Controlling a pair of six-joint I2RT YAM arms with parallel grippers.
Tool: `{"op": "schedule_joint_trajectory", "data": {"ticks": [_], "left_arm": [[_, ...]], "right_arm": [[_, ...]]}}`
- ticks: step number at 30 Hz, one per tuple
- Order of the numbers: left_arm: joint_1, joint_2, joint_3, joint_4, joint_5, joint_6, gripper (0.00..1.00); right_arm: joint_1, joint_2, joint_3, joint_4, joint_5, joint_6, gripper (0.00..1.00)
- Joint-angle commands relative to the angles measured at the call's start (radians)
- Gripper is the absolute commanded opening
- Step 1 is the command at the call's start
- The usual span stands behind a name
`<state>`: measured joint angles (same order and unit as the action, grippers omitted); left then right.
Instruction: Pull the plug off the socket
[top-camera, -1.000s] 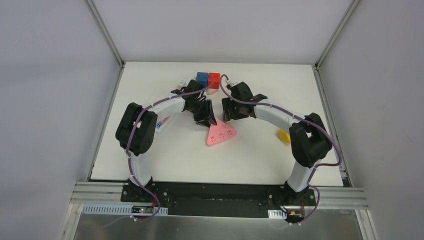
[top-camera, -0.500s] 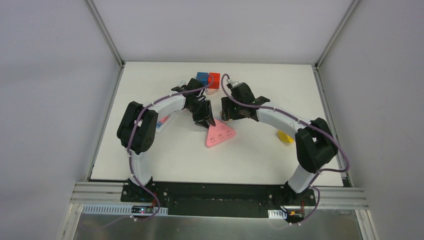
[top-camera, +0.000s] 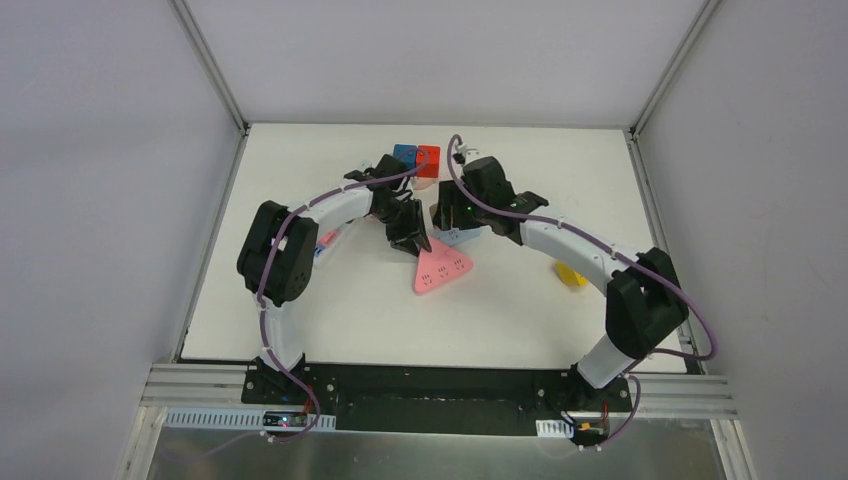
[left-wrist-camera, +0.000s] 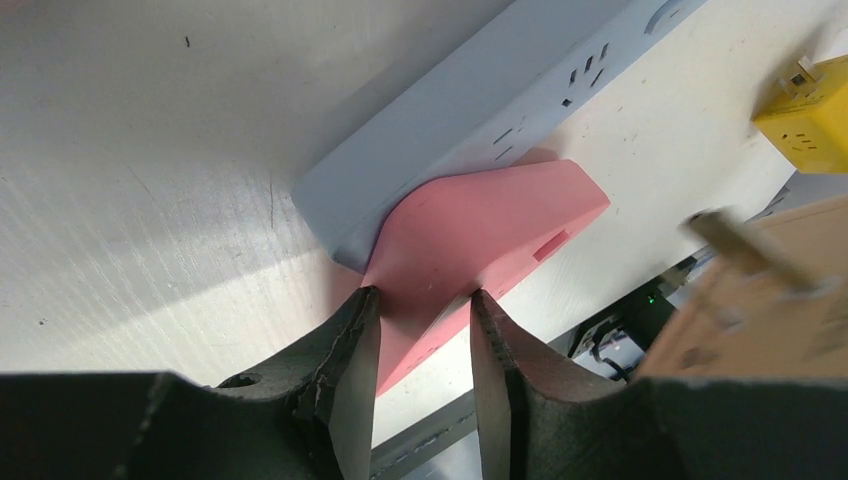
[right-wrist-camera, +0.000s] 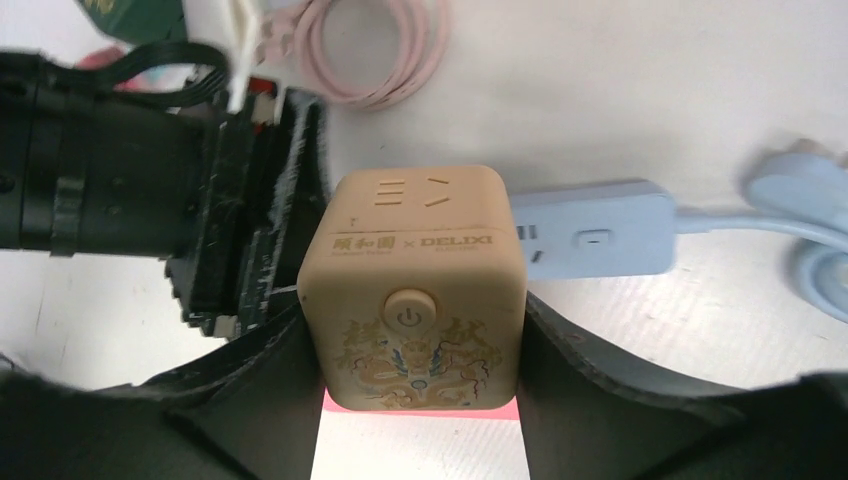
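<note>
The pink triangular socket (top-camera: 440, 268) lies flat mid-table. My left gripper (top-camera: 411, 238) is shut on its back corner; the left wrist view shows the fingers clamped on the pink edge (left-wrist-camera: 480, 230), gripper (left-wrist-camera: 420, 300). My right gripper (top-camera: 448, 215) is shut on the beige cube plug (right-wrist-camera: 415, 290) with a dragon print and power button, gripper (right-wrist-camera: 415, 335). The plug is lifted above the socket. Its bare metal prongs (left-wrist-camera: 735, 245) show in the left wrist view, clear of the pink face. A pink strip (right-wrist-camera: 420, 412) shows below the cube.
A blue-grey power strip (right-wrist-camera: 590, 235) with its cable lies against the socket's back edge (left-wrist-camera: 480, 100). A blue cube (top-camera: 405, 155) and a red cube (top-camera: 429, 157) sit at the back. A coiled pink cable (right-wrist-camera: 370, 50) lies nearby. A yellow adapter (top-camera: 568, 273) lies to the right.
My right gripper has risen and moved toward the back with the beige plug, off the pink socket. The left gripper has stayed clamped on the socket corner.
</note>
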<state>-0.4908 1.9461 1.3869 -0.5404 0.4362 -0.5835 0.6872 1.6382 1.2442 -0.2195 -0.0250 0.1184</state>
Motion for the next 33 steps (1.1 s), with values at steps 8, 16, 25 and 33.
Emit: {"op": "schedule_joint_trajectory", "data": {"ticks": [8,16,25,33], "left_arm": [[0.001,0.031,0.084,-0.046,-0.023,0.081,0.57],[0.003,0.032,0.278,-0.169,-0.023,0.246,0.99],[0.025,-0.06,0.248,-0.128,-0.107,0.259,0.99],[0.052,-0.108,0.207,-0.113,-0.157,0.285,0.99]], "right_arm": [[-0.244,-0.218,-0.118,0.027,0.068,0.184,0.0],[-0.523,-0.227,-0.181,-0.02,-0.015,0.406,0.13],[-0.73,-0.016,-0.068,0.024,-0.207,0.489,0.2],[-0.739,0.263,0.198,-0.175,-0.29,0.432,0.38]]}}
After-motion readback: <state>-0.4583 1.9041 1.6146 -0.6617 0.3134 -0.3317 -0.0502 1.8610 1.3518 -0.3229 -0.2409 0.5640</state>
